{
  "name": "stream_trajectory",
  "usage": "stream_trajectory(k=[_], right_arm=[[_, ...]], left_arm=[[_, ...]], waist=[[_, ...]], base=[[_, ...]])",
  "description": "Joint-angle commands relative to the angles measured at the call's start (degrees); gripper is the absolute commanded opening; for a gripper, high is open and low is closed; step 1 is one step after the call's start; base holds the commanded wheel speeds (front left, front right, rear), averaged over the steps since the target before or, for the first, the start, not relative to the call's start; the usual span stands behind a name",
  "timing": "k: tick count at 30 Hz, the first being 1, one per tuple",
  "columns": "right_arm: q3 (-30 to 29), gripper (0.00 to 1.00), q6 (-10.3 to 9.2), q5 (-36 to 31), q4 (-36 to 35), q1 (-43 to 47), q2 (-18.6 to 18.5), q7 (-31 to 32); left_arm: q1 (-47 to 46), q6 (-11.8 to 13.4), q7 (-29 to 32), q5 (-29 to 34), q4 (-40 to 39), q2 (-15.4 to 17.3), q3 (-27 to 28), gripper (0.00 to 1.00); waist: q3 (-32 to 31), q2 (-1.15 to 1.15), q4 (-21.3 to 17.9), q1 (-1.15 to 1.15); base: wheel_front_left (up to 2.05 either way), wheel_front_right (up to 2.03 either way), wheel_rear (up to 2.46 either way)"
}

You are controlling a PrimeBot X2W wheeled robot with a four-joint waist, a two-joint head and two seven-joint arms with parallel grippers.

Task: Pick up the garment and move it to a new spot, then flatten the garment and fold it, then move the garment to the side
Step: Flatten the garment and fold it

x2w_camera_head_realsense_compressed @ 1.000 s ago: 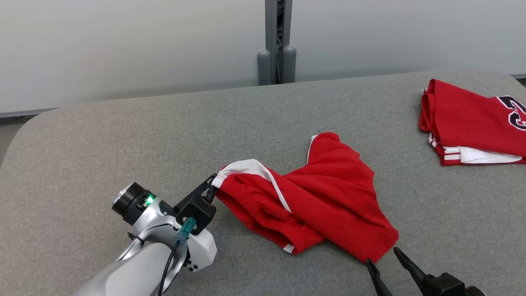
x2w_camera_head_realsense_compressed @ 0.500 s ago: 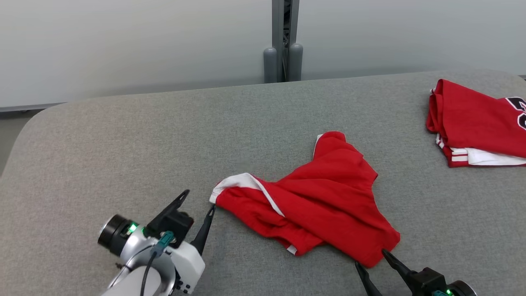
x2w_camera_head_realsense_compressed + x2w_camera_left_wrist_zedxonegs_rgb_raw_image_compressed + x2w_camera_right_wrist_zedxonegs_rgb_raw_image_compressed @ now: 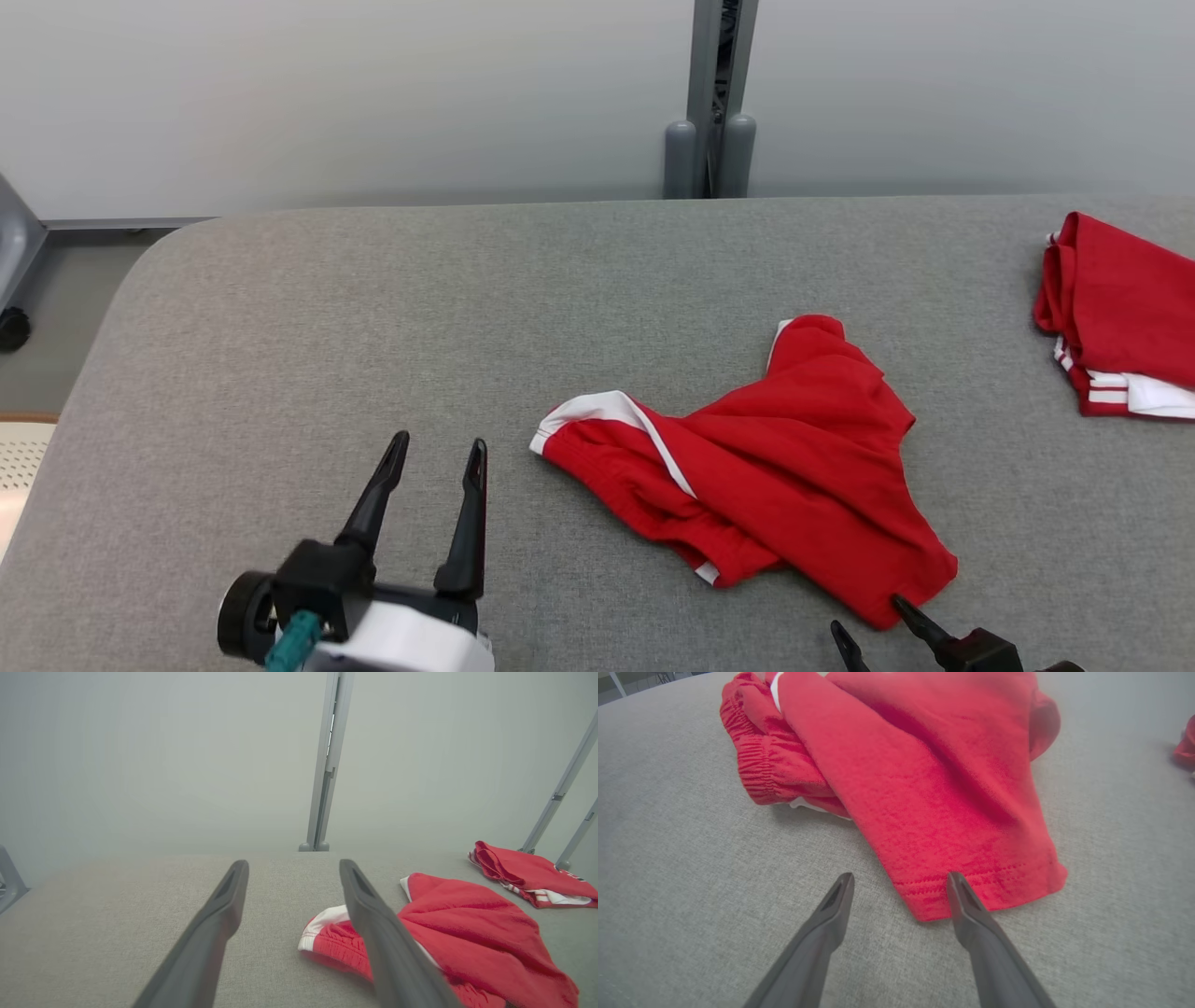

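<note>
The garment (image 3: 775, 467), red shorts with white trim, lies crumpled on the grey padded table (image 3: 373, 308), right of centre. My left gripper (image 3: 439, 451) stands open to the left of its white-edged corner, apart from it. In the left wrist view the garment (image 3: 467, 933) lies to the right of my open left gripper (image 3: 293, 868). My right gripper (image 3: 873, 621) is open at the garment's near hem. In the right wrist view one fingertip (image 3: 955, 882) overlaps the red hem (image 3: 990, 882), and my right gripper (image 3: 900, 879) holds nothing.
A second red garment (image 3: 1116, 322) with white stripes lies folded at the table's right edge, also seen in the left wrist view as a folded red pile (image 3: 528, 872). A grey post (image 3: 714, 103) rises behind the table. The table's rounded left corner (image 3: 149, 261) meets the floor.
My left gripper let go of the garment's white-edged corner, opened and drew back toward me. The corner dropped flat on the table. The head camera shifted, sliding the scene rightward.
</note>
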Motion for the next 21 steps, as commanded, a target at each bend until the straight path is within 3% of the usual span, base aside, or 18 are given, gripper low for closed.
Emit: stream_trajectory(k=[1, 2, 6, 17, 18, 19, 20, 21], right_arm=[[-0.4, 1.00, -0.02, -0.5, 0.3, 0.5, -0.3, 0.0], [-0.7, 1.00, -0.02, -1.3, 1.1, 0.3, -0.2, 0.0], [-1.5, 1.00, -0.02, -2.2, 2.0, 0.2, 0.0, 0.0], [-4.7, 1.00, -0.02, -7.1, 7.6, -1.8, 0.6, 0.0], [-4.8, 0.92, -0.02, -7.5, 8.4, -2.1, 0.7, 0.0], [-4.8, 0.54, -0.02, -7.8, 9.2, -2.5, 0.8, 0.0], [-4.8, 0.46, -0.02, -7.9, 9.7, -2.9, 0.9, 0.0], [-4.8, 0.28, -0.02, -8.1, 9.9, -3.4, 0.8, 0.0]], left_arm=[[1.3, 0.0, -0.2, 1.4, -1.0, -0.2, 0.8, 1.00], [3.7, 0.2, -0.2, 5.2, -3.1, -0.9, 2.4, 1.00], [7.5, -0.8, -0.2, 9.6, -4.0, -2.7, 4.3, 1.00], [9.9, -6.2, -0.2, 15.2, -2.2, -6.4, 6.5, 1.00], [9.9, -6.6, -0.2, 15.4, -2.0, -6.7, 6.6, 1.00], [10.0, -7.0, -0.2, 15.7, -1.9, -7.0, 6.8, 1.00], [10.0, -7.4, -0.2, 16.0, -1.8, -7.3, 7.0, 1.00], [10.0, -7.7, -0.2, 16.3, -1.7, -7.5, 7.2, 1.00]], waist=[[-0.3, 0.00, 0.5, 0.00], [-0.4, 0.00, 0.9, 0.00], [-0.8, 0.00, 1.8, 0.00], [-1.6, 0.00, 3.1, 0.00], [-1.6, 0.00, 3.1, 0.00], [-1.6, 0.00, 3.1, 0.00], [-1.6, 0.00, 3.1, 0.00], [-1.5, 0.00, 3.1, 0.00]], base=[[0.00, 0.00, 0.00], [0.00, 0.00, 0.00], [0.00, 0.00, 0.00], [0.00, 0.00, 0.00], [0.00, 0.00, 0.00], [0.00, 0.00, 0.00], [0.00, 0.00, 0.00], [0.00, 0.00, 0.00]])
